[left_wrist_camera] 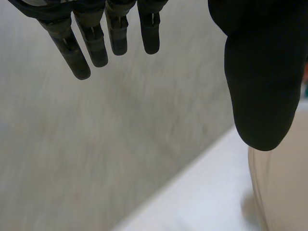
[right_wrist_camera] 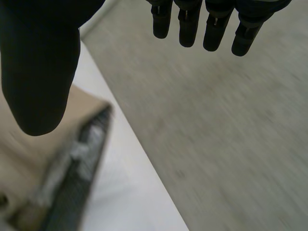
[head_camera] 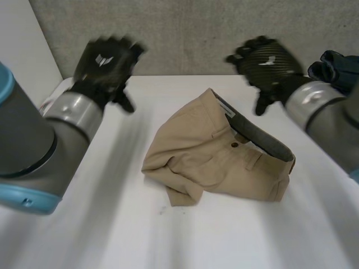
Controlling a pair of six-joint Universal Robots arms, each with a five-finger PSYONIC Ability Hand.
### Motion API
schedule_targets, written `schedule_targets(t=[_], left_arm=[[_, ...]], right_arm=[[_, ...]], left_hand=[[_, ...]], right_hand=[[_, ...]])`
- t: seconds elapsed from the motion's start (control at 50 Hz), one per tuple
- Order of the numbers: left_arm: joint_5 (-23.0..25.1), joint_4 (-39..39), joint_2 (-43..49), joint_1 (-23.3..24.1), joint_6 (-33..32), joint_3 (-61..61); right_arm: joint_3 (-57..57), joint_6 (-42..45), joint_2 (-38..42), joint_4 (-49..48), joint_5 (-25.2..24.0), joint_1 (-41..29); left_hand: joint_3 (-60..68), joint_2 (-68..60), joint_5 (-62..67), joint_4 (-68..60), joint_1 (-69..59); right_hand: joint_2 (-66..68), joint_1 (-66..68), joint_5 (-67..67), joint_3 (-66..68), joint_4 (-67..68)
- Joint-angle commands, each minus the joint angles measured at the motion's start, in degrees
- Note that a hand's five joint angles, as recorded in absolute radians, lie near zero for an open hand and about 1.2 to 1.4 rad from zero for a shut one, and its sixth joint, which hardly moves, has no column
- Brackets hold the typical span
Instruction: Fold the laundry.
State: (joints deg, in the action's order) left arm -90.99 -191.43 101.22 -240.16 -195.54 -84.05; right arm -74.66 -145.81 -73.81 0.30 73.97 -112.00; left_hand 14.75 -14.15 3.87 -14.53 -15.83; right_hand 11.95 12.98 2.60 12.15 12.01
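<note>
You see the pair of beige cotton shorts [head_camera: 219, 157] lying near the middle of the white table [head_camera: 168, 235]. It lies in a loose, rumpled heap. Its waistband with the dark grey lining [head_camera: 269, 143] is turned toward the robot's right side, and a small brown button [head_camera: 234, 144] shows just below it. One leg end is bent under at the near edge of the heap.

Neither hand touches the shorts. The black left hand [head_camera: 106, 59] hangs above the far left part of the table, well apart from the cloth. In the left wrist view its fingers [left_wrist_camera: 96, 43] are straight and spread from the thumb, and they hold nothing. Beside the thumb you can see a strip of the beige cloth [left_wrist_camera: 284, 192] on the table.

The black right hand [head_camera: 269, 64] hangs above the far edge of the table, near the waistband end of the shorts but raised off it. In the right wrist view its fingers [right_wrist_camera: 190, 24] are also straight, the thumb stands apart, and nothing is between them. Under the thumb, the shorts [right_wrist_camera: 29, 144] and the dark lining show on the table.

Behind the table stands a grey concrete wall [head_camera: 190, 33]. A dark blue-green bundle of cloth [head_camera: 336, 64] lies behind the right arm at the far right. I cannot tell what it rests on.
</note>
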Motion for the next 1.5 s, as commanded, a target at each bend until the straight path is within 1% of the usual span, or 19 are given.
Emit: schedule_targets(t=[0.02, 0.16, 0.28, 0.32, 0.36, 0.38, 0.46, 0.6, 0.66, 0.68, 0.7, 0.74, 0.76, 0.9, 1.04, 1.16, 1.28, 1.4, 1.5], left_arm=[[-6.4, 6.8, 0.6, -3.5, 13.7, -9.0], [-2.7, 7.6, 7.0, -4.0, 25.7, -10.8], [2.3, 7.5, 13.2, -3.9, 27.8, -7.1], [3.0, 7.6, 16.5, -3.3, 27.8, -4.6], [3.0, 7.6, 18.7, -3.3, 27.8, -2.9], [3.0, 7.8, 20.7, -3.3, 28.0, -1.1], [2.8, 8.2, 25.1, -3.0, 28.5, 4.0], [1.8, 8.3, 32.5, -1.2, 29.2, 13.4], [1.5, 8.3, 35.1, -0.3, 29.2, 17.2], [1.6, 8.3, 35.5, 0.0, 29.3, 17.9], [1.9, 8.3, 36.2, 0.6, 29.7, 19.1], [2.0, 8.3, 36.3, 1.0, 30.3, 19.5], [2.1, 8.1, 36.1, 1.4, 31.1, 19.7], [2.8, 8.3, 30.4, 2.4, 31.7, 19.0], [2.1, 8.5, 13.9, 0.9, 30.7, 15.1], [2.0, 9.9, -4.0, -1.3, 22.6, 11.5], [1.5, 10.1, -16.6, -1.4, 17.7, 11.3], [1.4, 10.6, -18.3, -1.5, 17.2, 13.3], [0.8, 11.1, -11.1, -1.4, 12.1, 16.6]], right_arm=[[13.2, 3.1, 14.4, 1.1, -5.5, -7.2], [26.5, 8.5, 30.2, 6.0, -5.2, -9.6], [34.1, 10.4, 38.3, 7.4, -1.9, -10.3], [36.2, 11.9, 39.6, 7.4, 0.4, -10.3], [36.8, 12.8, 39.7, 7.4, 1.4, -10.3], [36.9, 13.4, 39.6, 7.3, 1.7, -10.3], [35.5, 13.7, 38.4, 7.2, 2.0, -10.3], [26.3, 14.0, 30.2, 5.2, 1.6, -10.3], [21.9, 13.4, 25.6, 2.1, 1.7, -10.2], [20.7, 13.4, 24.3, 1.4, 1.7, -10.2], [18.5, 13.4, 22.0, 0.2, 1.9, -10.1], [16.7, 13.3, 19.7, -0.5, 2.0, -10.0], [15.9, 13.2, 18.6, -0.6, 2.1, -10.0], [10.9, 13.4, 13.1, -0.7, 2.6, -9.6], [8.8, 13.4, 4.0, 1.5, 4.3, -8.1], [9.7, 13.2, -5.9, 11.1, 5.0, -7.3], [12.7, 10.7, -16.6, 16.1, 6.4, -6.4], [15.7, 8.3, -18.3, 20.5, 6.7, -5.2], [16.9, 6.6, -10.8, 23.2, 6.6, -3.7]], left_hand=[[0.7, -1.3, 1.6, -0.9, 0.4], [1.0, -1.6, 1.9, -1.2, 0.1], [1.4, -2.0, 2.2, -1.6, -0.3], [1.5, -2.1, 2.4, -1.7, -0.4], [1.7, -2.3, 2.6, -1.9, -0.6], [2.4, -3.0, 3.2, -2.6, -1.3], [3.0, -3.6, 3.9, -3.3, -2.0], [11.4, -12.0, 12.3, -11.6, -10.3], [24.0, -24.6, 24.9, -24.2, -22.9], [30.6, -31.2, 31.4, -30.8, -29.5], [44.4, -45.0, 45.3, -44.7, -43.4], [55.1, -55.7, 56.0, -55.3, -54.0], [65.2, -65.8, 66.0, -65.4, -64.1], [65.3, -65.9, 66.1, -65.5, -64.2], [65.3, -65.9, 66.1, -65.5, -64.2], [65.3, -65.9, 66.1, -65.5, -64.2], [65.3, -65.9, 66.1, -65.5, -64.2], [65.3, -65.9, 66.1, -65.5, -64.2], [65.3, -65.9, 66.1, -65.5, -64.2]], right_hand=[[-2.0, -3.0, -2.6, -2.1, -2.0], [-2.0, -3.0, -2.6, -2.1, -2.0], [-1.6, -2.6, -2.2, -1.8, -1.6], [8.5, 7.5, 7.9, 8.3, 8.5], [19.1, 18.1, 18.4, 18.9, 19.0], [32.6, 31.6, 32.0, 32.4, 32.6], [67.9, 66.9, 67.3, 67.7, 67.9], [68.0, 67.0, 67.4, 67.9, 68.0], [68.0, 67.0, 67.4, 67.9, 68.0], [68.0, 67.0, 67.4, 67.9, 68.0], [68.0, 67.0, 67.4, 67.9, 68.0], [68.0, 67.0, 67.4, 67.9, 68.0], [68.0, 67.0, 67.4, 67.9, 68.0], [68.0, 67.0, 67.4, 67.9, 68.0], [68.0, 67.0, 67.4, 67.9, 68.0], [68.0, 67.0, 67.4, 67.9, 68.0], [68.0, 67.0, 67.4, 67.9, 68.0], [68.0, 67.0, 67.4, 67.9, 68.0], [68.0, 67.0, 67.4, 67.9, 68.0]])
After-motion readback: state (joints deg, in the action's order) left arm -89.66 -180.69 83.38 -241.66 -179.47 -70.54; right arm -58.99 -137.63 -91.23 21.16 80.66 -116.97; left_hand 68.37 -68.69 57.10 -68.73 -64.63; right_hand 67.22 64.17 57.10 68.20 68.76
